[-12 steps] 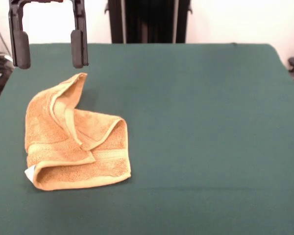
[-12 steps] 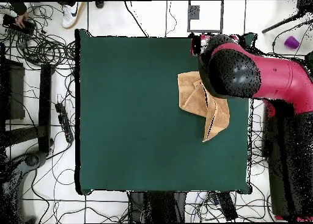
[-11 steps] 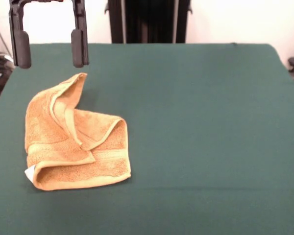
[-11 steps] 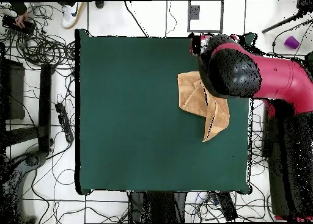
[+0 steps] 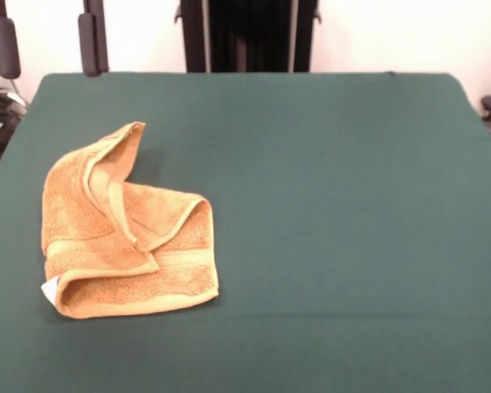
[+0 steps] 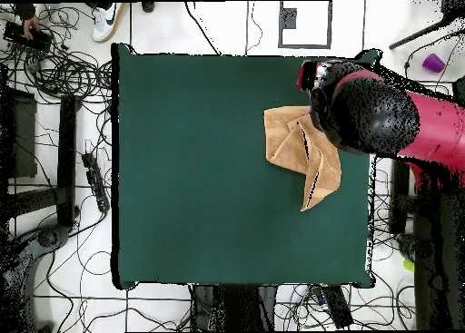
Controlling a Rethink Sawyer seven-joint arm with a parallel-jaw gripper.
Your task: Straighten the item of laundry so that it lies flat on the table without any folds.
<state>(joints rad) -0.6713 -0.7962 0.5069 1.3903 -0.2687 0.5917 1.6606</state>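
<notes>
The towel (image 5: 123,233) lies crumpled at the table's (image 5: 335,205) left side, one corner peaked toward the far edge. The gripper (image 5: 45,45) hangs above, fingers apart, seemingly empty.

In the front view the end effector (image 5: 47,47) is cut off by the top edge, so only the lower parts of its two dark fingers (image 5: 91,45) show, well apart. In the overhead view the red and black arm (image 6: 381,121) covers it entirely, along with part of the towel (image 6: 295,146) at the bench's (image 6: 200,166) right edge. The towel's folds hide its underside and most of its band stripes. Its white tag (image 5: 49,288) is too small to read. The bench's near edge is cut off at the bottom of the front view.
</notes>
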